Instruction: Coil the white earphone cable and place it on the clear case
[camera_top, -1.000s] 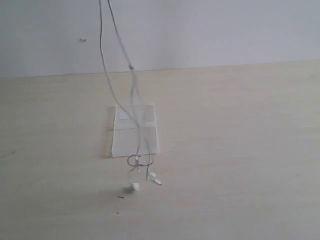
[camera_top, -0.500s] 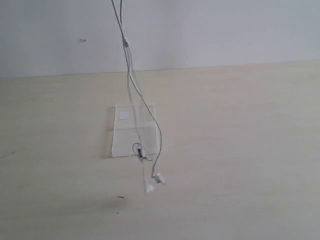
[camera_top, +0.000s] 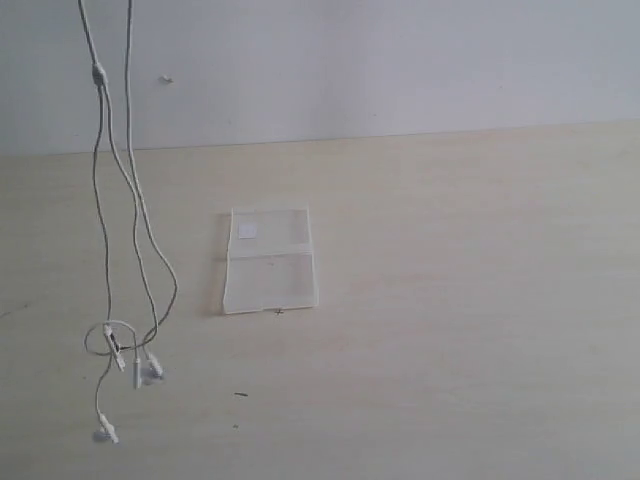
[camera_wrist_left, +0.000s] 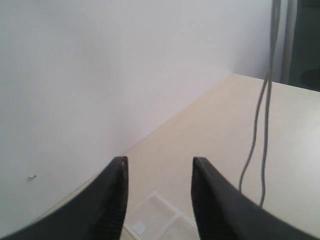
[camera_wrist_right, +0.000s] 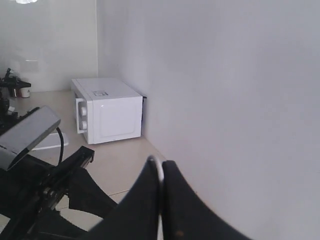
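Where the wire hangs: the thin white earphone cable dangles in two strands from overhead, left of the case and well apart from it, with its earbuds lowest.
Case: the flat clear plastic case lies open on the pale wooden bench, with a white sticker on its far half.
Left hand: fingers apart, holding nothing.
Right hand: fingers pressed together, with a white strand of cable pinched at their tips.

Pale wood table runs back to a white wall. Clear case lies flat on it, opened out, white sticker on far half. Tiny dark speck nearer front.
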